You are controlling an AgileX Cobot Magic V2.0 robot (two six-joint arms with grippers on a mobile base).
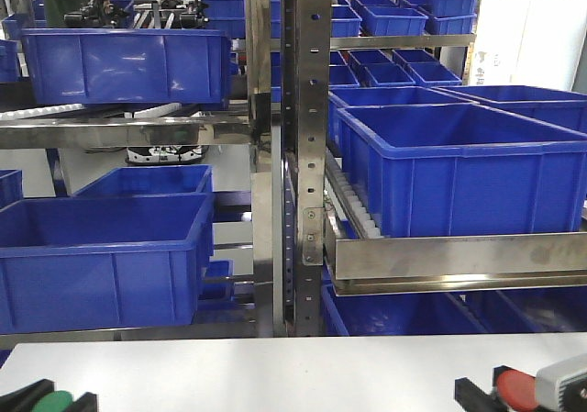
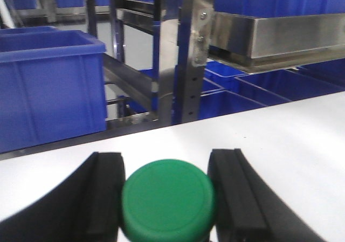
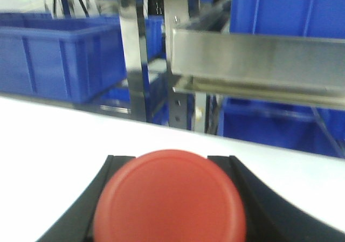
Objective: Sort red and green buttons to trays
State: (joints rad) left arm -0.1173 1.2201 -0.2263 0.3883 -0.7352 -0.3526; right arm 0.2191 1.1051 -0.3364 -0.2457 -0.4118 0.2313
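In the left wrist view, the green button (image 2: 168, 199) fills the gap between two black fingers (image 2: 105, 191), its round cap facing the camera. My left gripper (image 2: 166, 164) is shut on it, above the white table (image 2: 280, 139). My right gripper (image 3: 171, 160) is shut on the red button (image 3: 170, 199), whose cap hides most of the gap. Both show at the bottom edge of the front view: the green button (image 1: 57, 401) at the left, the red button (image 1: 519, 392) at the right. The trays are out of view.
Beyond the table's far edge stands a steel rack with an upright post (image 1: 303, 155) and roller shelves. Deep blue crates (image 1: 459, 169) fill it, including one on the left (image 1: 96, 261) and one higher up (image 1: 124, 63). A steel shelf lip (image 1: 459, 261) juts toward the table.
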